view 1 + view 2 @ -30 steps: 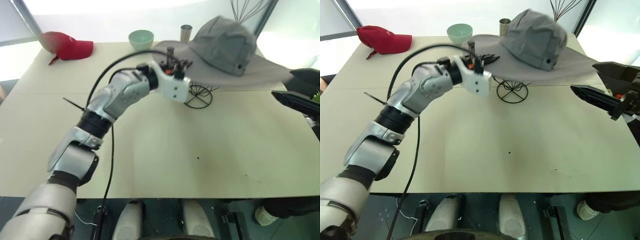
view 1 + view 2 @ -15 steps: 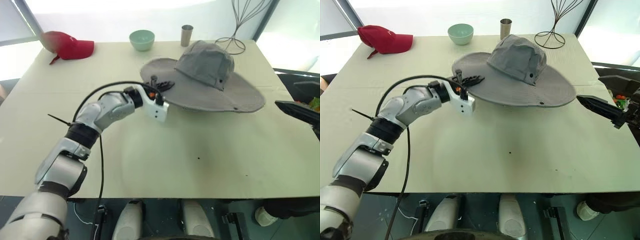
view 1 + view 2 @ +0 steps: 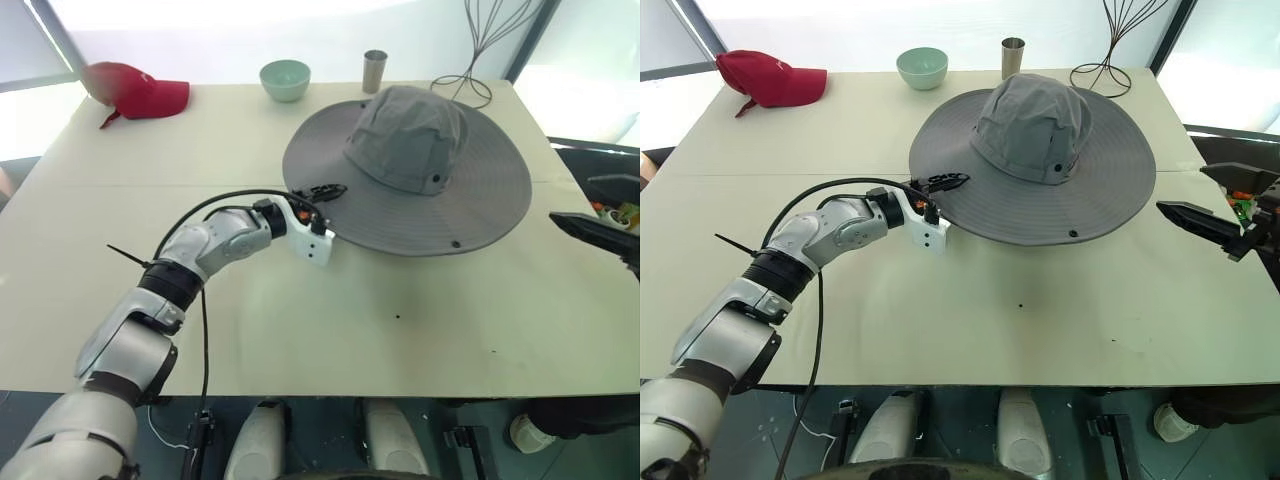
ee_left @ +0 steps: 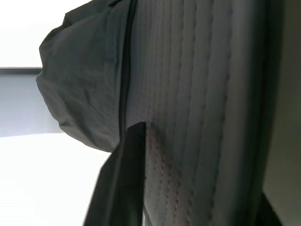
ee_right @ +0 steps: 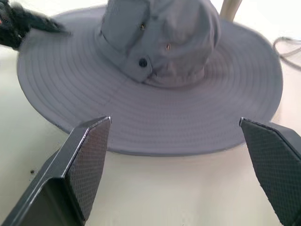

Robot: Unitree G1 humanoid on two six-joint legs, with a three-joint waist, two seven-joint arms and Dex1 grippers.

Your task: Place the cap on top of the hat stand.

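The cap (image 3: pixel 1032 150), a grey wide-brimmed sun hat, sits in the upper centre-right of the head views, its brim spread out round and nearly flat and its crown upright; the hat stand is hidden beneath it, so contact between the two cannot be confirmed. The left gripper (image 3: pixel 945 184) is at the brim's left edge, with one black finger (image 4: pixel 120 183) lying over the stitched brim in the left wrist view; whether the fingers pinch the fabric or have parted from it cannot be told. The right gripper (image 5: pixel 181 160) is at the right edge of the frame, well apart from the cap, its two fingers spread wide and holding nothing. On the cream table (image 3: pixel 970 300), a red baseball cap (image 3: pixel 768 78) lies at upper left, a pale green bowl (image 3: pixel 921 67) and a metal cup (image 3: pixel 1012 56) stand at upper centre, and a taller wire stand (image 3: pixel 1110 50) rises at upper right.
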